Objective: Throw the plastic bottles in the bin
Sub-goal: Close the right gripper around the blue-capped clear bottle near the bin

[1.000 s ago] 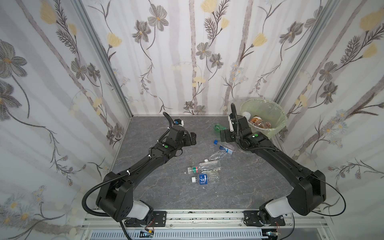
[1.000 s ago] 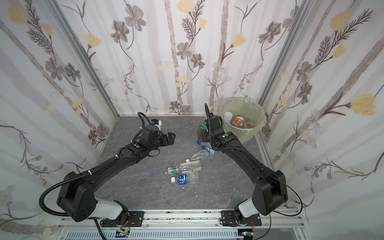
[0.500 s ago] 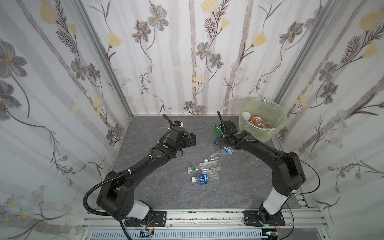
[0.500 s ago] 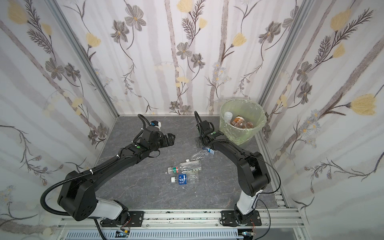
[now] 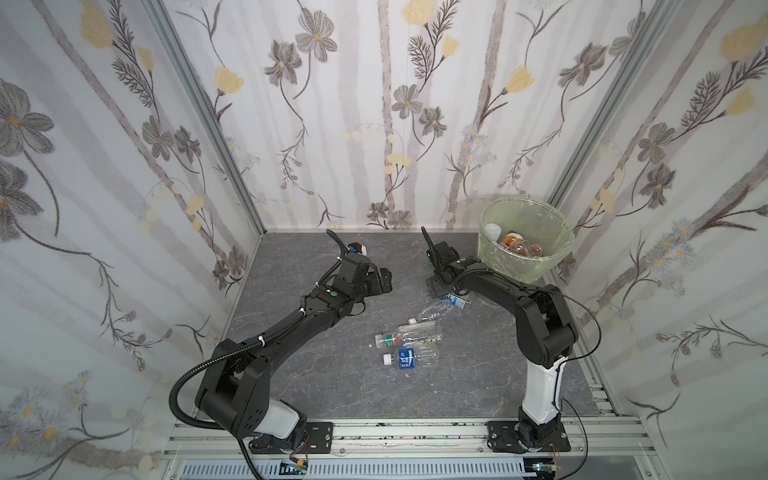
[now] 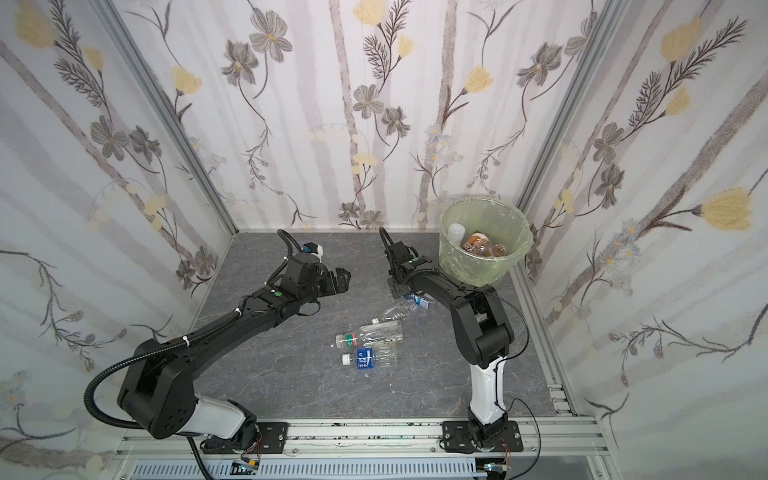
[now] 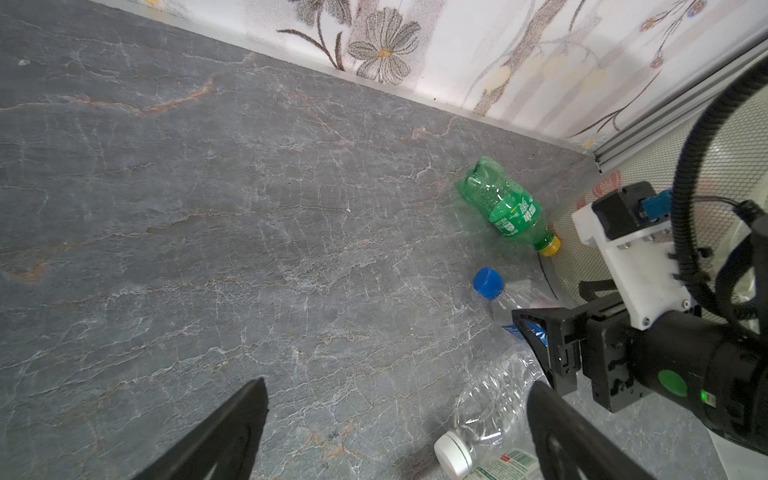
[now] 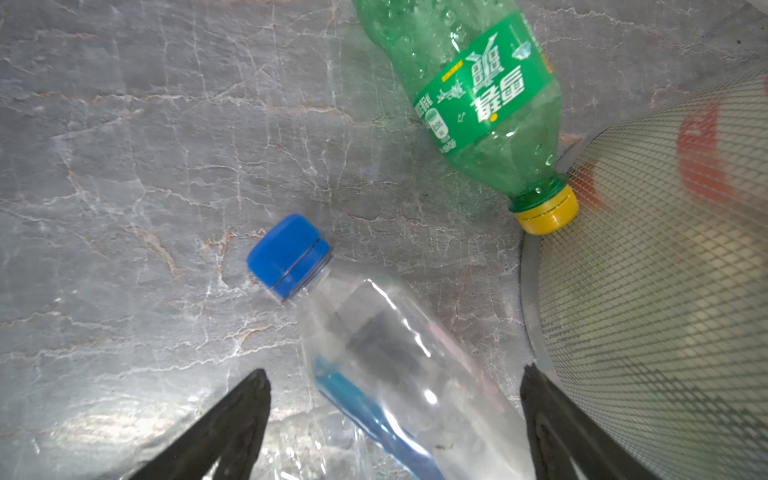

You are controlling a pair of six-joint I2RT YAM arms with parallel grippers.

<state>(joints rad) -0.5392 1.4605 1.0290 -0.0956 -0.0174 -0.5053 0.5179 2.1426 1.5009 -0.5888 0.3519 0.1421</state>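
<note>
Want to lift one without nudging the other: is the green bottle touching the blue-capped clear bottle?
Apart. The right wrist view shows a strip of grey floor between the green bottle and the blue-capped clear bottle.

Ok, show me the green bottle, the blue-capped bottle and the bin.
green bottle [image 8: 478, 91]: right wrist view, on its green label.
blue-capped bottle [image 8: 374, 332]: right wrist view, on its clear body.
bin [image 5: 524, 268]: a top view, on its front wall.

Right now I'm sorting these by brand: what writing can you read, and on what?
"雪碧", upside down in the right wrist view: green bottle label.
Fine print on that label: too small to read.
Blue-label bottle: white characters, too small to read.
Bottle with red-and-green label: blurred.
</note>
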